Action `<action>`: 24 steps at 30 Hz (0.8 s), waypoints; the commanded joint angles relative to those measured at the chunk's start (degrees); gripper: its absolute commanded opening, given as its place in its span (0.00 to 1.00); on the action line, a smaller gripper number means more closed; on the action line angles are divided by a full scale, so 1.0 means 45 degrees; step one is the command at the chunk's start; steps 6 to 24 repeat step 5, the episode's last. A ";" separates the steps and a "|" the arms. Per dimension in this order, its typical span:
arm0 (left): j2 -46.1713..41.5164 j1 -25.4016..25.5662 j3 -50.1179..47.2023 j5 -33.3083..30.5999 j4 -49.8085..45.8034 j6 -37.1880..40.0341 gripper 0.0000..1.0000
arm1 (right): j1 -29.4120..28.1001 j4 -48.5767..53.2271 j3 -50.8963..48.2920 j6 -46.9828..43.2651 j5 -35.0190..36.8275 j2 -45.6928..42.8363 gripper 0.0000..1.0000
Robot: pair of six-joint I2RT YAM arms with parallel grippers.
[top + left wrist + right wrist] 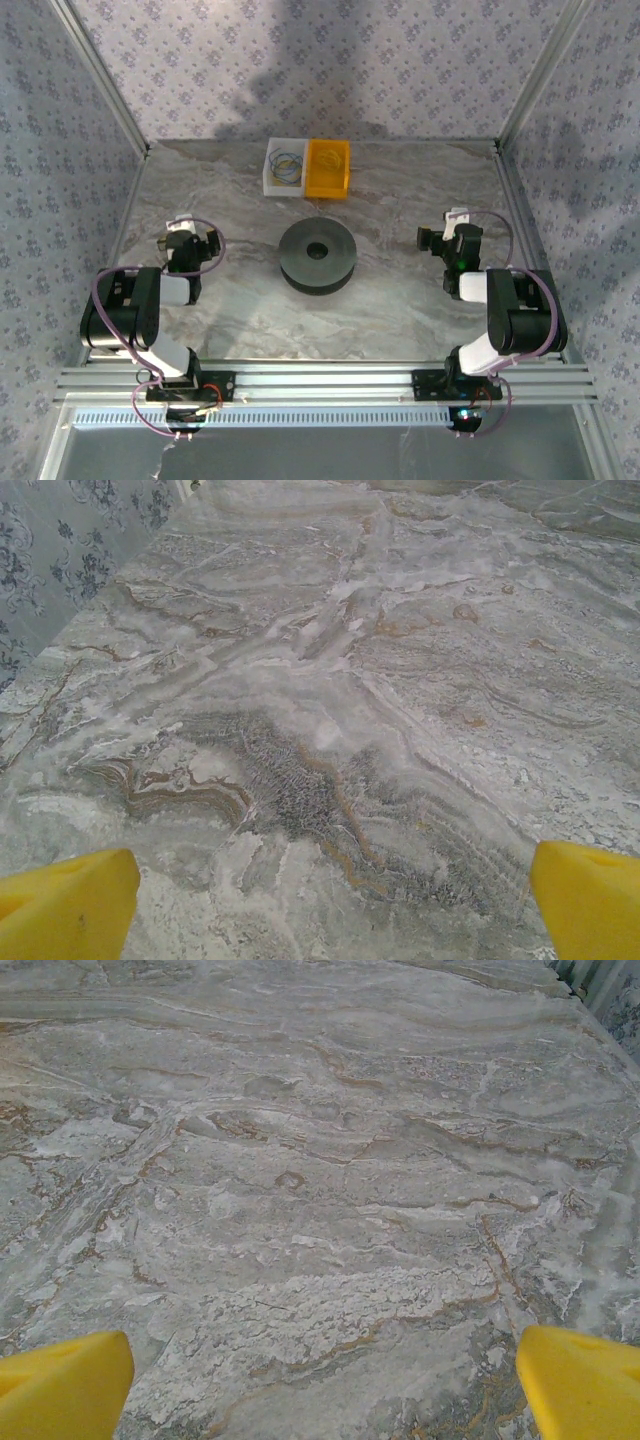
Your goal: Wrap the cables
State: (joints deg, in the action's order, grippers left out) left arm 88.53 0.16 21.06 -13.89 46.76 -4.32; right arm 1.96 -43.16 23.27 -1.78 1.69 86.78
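Observation:
The cables are in plain view. A black spool [318, 256] lies flat at the table's middle, between my two arms. My left gripper [192, 240] hovers to the spool's left, open, with bare marble between its yellow fingertips [65, 905]. To the spool's right my right gripper [445, 240] is also open, and its yellow fingertips [585, 1380] stand wide apart over bare tabletop. Neither gripper touches or holds anything.
At the back centre a white tray [270, 180] holds blue and yellow wire loops [286, 165], and an orange bin [328, 182] stands against its right side. Patterned walls and metal frame posts close in the table on three sides.

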 commanded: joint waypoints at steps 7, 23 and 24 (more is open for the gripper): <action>-0.0145 0.0060 0.0281 0.0199 0.0507 0.0118 1.00 | 0.0012 -0.0322 -0.0041 0.0020 -0.0129 0.0051 1.00; -0.0145 0.0060 0.0281 0.0199 0.0507 0.0118 1.00 | 0.0012 -0.0322 -0.0041 0.0020 -0.0129 0.0051 1.00; -0.0145 0.0060 0.0281 0.0199 0.0507 0.0118 1.00 | 0.0012 -0.0322 -0.0041 0.0020 -0.0129 0.0051 1.00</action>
